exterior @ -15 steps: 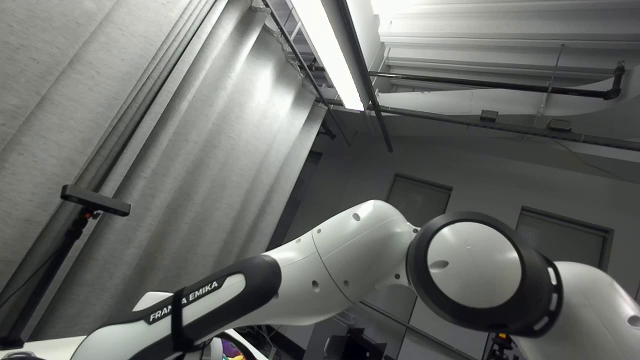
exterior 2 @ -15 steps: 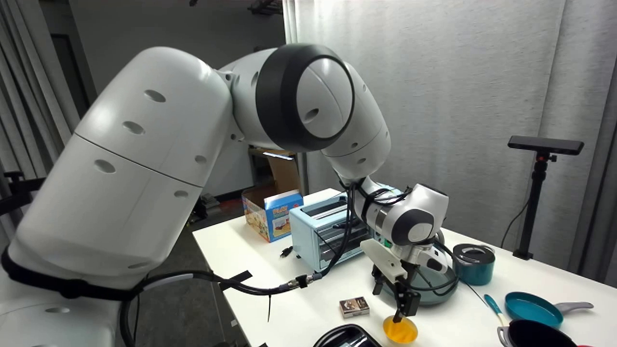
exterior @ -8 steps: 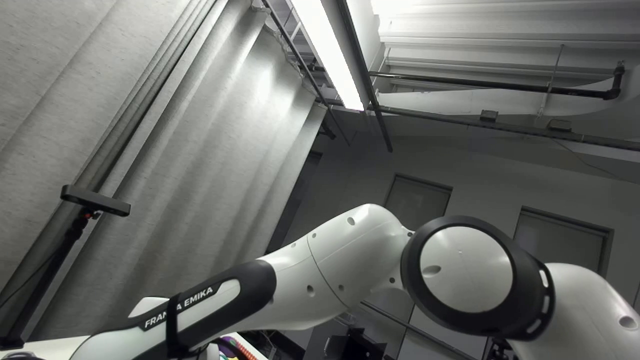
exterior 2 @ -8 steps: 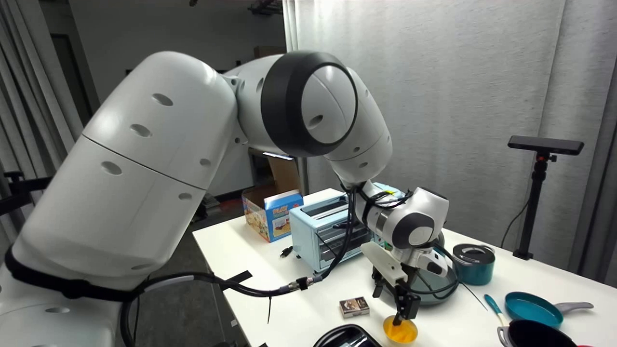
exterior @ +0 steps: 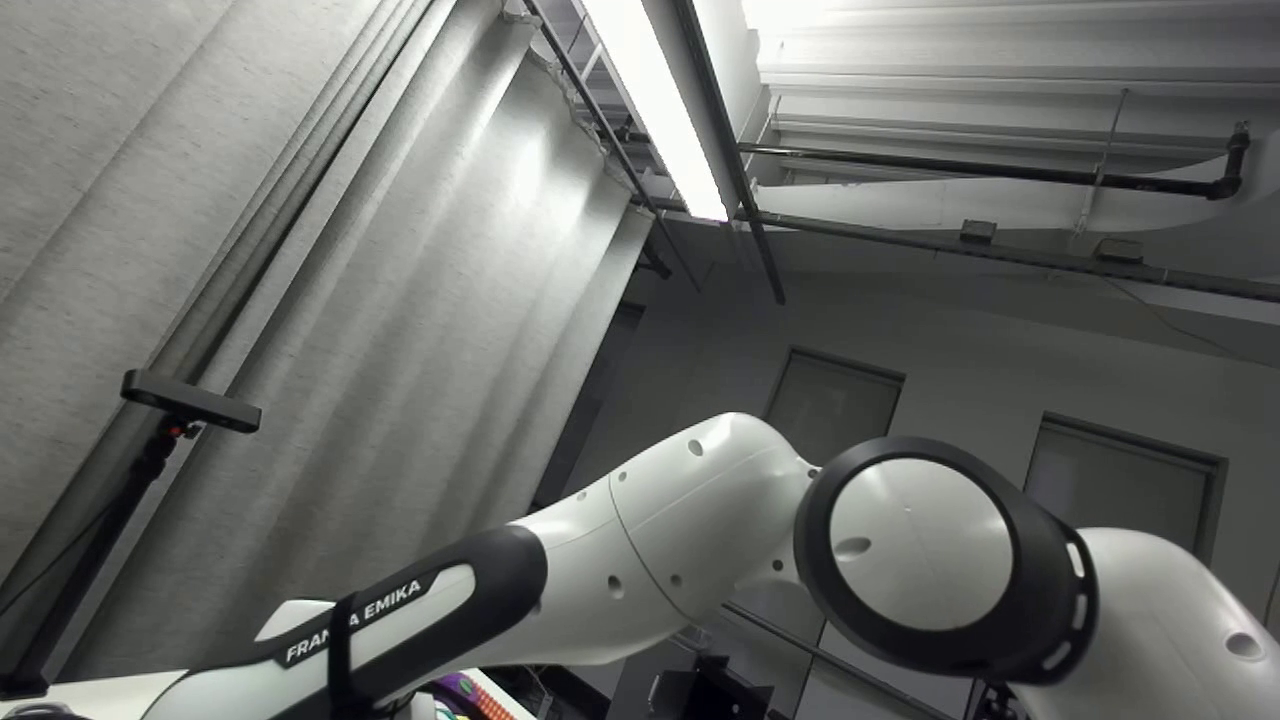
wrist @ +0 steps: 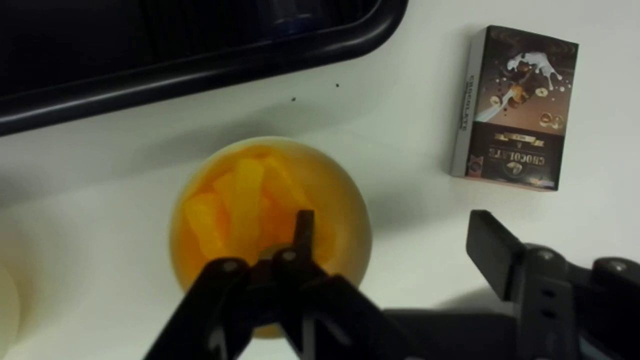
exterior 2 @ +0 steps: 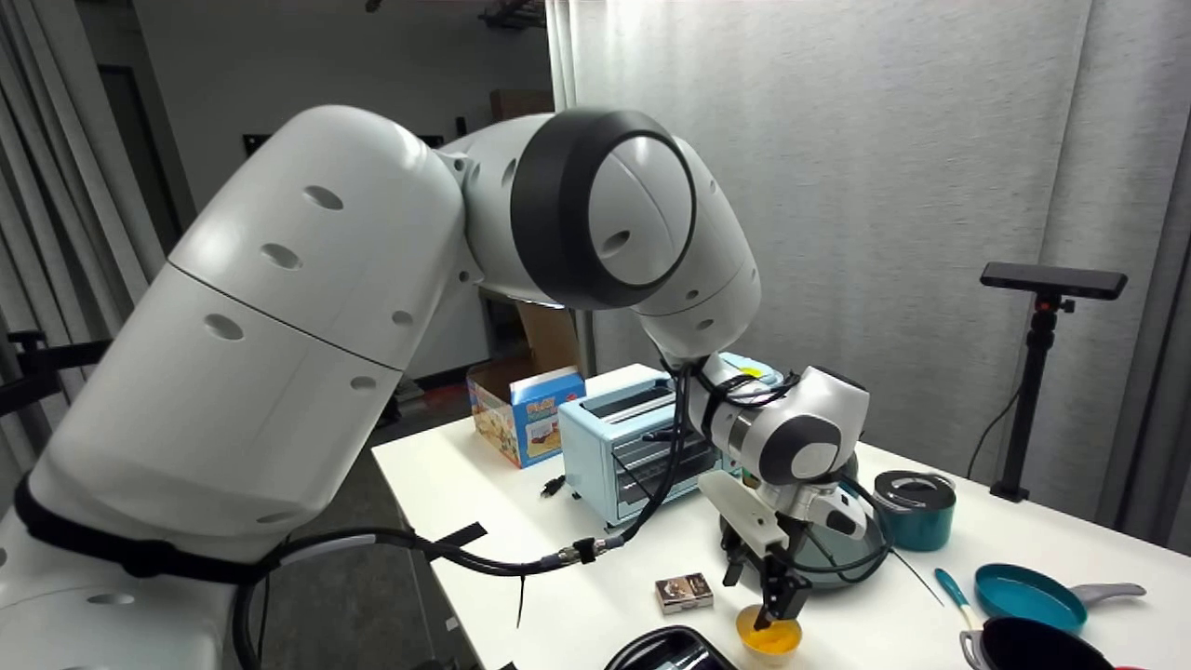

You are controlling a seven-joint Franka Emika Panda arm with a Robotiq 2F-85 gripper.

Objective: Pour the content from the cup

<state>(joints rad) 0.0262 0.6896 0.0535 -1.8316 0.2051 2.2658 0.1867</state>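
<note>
The cup is a small round yellow-tinted one point(wrist: 345, 200) standing upright on the white table. It holds several yellow-orange pieces point(wrist: 245, 200). It also shows in an exterior view point(exterior 2: 780, 651), partly hidden by a finger. My gripper point(wrist: 392, 225) is open with the cup's wall between its fingers. In the wrist view one finger lies inside the cup; I cannot tell whether it touches. The other finger is outside the cup, to the right. In an exterior view the gripper point(exterior 2: 747, 596) points down at the cup. Another exterior view shows only the arm.
A black-rimmed container point(wrist: 280, 65) lies close to the cup, with a chocolate box point(wrist: 520, 110) beside it. A grey-green bowl point(exterior 2: 842, 572) stands behind the gripper. A toaster oven point(exterior 2: 591, 465), teal pot point(exterior 2: 916, 526), teal pan point(exterior 2: 1023, 596) and dark pot point(exterior 2: 1042, 647) stand around.
The arm has sunk slightly and the gripper has barely moved in the exterior view. The cup sits slightly further left there. The gripper has begun to close.
</note>
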